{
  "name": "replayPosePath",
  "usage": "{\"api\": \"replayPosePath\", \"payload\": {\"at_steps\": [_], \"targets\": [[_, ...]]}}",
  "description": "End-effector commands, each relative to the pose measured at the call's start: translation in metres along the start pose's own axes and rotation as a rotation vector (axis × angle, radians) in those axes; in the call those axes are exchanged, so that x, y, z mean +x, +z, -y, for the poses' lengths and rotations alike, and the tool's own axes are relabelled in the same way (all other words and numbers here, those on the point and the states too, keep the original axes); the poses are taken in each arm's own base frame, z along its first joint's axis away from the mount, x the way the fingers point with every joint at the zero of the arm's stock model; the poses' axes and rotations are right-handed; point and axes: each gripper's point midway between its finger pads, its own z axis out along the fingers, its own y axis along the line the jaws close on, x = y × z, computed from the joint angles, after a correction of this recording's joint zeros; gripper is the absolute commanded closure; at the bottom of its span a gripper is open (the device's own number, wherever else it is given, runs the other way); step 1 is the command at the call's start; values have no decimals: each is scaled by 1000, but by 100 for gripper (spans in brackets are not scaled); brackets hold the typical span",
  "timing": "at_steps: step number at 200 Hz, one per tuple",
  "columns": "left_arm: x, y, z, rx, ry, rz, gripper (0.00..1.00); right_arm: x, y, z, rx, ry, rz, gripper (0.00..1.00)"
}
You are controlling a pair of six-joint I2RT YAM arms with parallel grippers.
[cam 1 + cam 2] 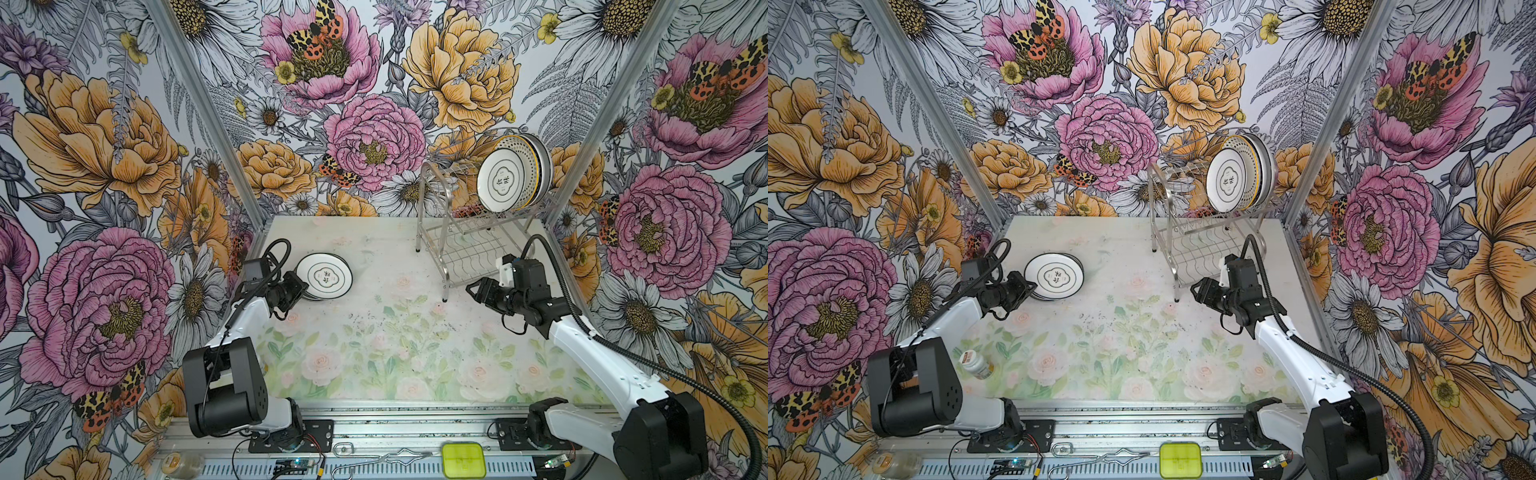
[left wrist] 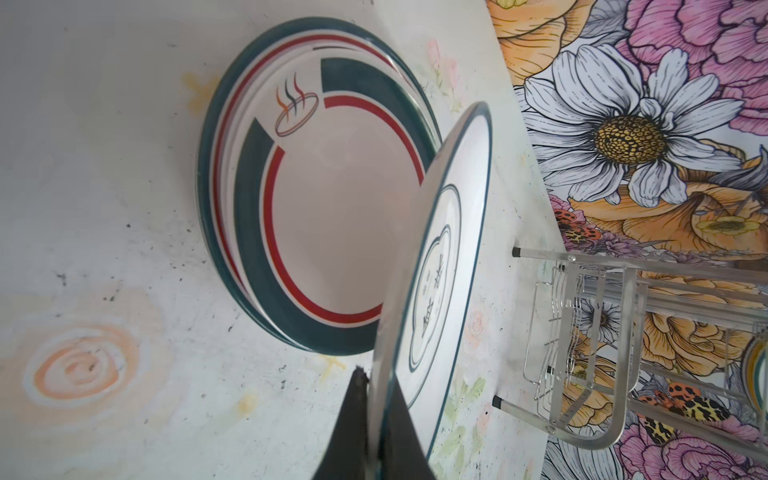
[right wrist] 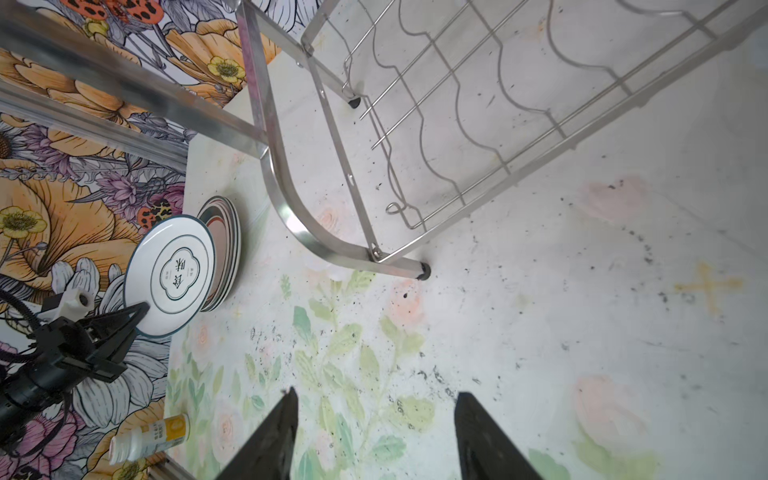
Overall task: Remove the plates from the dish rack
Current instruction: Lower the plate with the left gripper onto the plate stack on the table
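Left claw (image 2: 377, 399) clamps a white plate (image 2: 440, 266) by its rim, tilted over stacked plates (image 2: 316, 216) on the table (image 1: 374, 270); right claw (image 3: 374, 401) gapes empty near the dish rack (image 3: 286, 195).

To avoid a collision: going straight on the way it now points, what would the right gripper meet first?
Probably the shiny steel wire dish rack, at the low bend of its near end hoop. Between it and the open right gripper only the flower-printed table shows. Depth is unclear.

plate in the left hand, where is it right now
The held plate is left of centre in both top views, its rim pinched in the left hand, tilted over the plate stack.
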Motion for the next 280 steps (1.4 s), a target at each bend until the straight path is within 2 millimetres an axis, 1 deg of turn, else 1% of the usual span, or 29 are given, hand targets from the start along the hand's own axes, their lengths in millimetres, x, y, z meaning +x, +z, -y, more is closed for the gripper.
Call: {"api": "replayPosePath", "payload": {"at_steps": [1,10,15,43,49,57,63,69,129,155,173,193,208,227,263,280], "targets": [[-28,-3,10,18,53,73,100,-26,-19,-2,44,-51,95,35],[-30,-1,8,11,50,76,100,-30,-21,0,56,-50,106,29],[-32,0,7,7,50,78,100,-32,-21,0,59,-51,111,28],[-42,7,-1,-3,39,82,100,-37,-22,2,68,-47,118,26],[-43,9,-4,-7,34,79,100,-37,-21,3,69,-46,116,22],[-45,11,-6,-10,27,78,100,-38,-21,3,70,-43,115,20],[-47,12,-9,-9,21,76,100,-39,-21,3,71,-43,116,16],[-48,14,-10,-5,15,76,100,-38,-20,4,73,-43,113,14],[-51,21,-15,-2,9,65,100,-43,-19,1,68,-46,112,13],[-51,19,-17,-21,7,65,89,-44,-20,-1,63,-46,115,13],[-50,19,-19,-33,5,64,86,-45,-22,-2,61,-49,121,13],[-48,20,-23,-49,-3,56,79,-47,-24,-6,50,-54,122,12],[-46,22,-25,-54,-9,49,78,-47,-25,-9,35,-59,120,11],[-45,23,-29,-72,-14,45,72,-47,-27,-12,25,-71,116,7],[-40,27,-34,-102,-16,26,63,-45,-28,-10,34,-78,111,4],[-39,30,-35,-115,-14,16,61,-43,-29,-10,37,-83,108,2]]}}
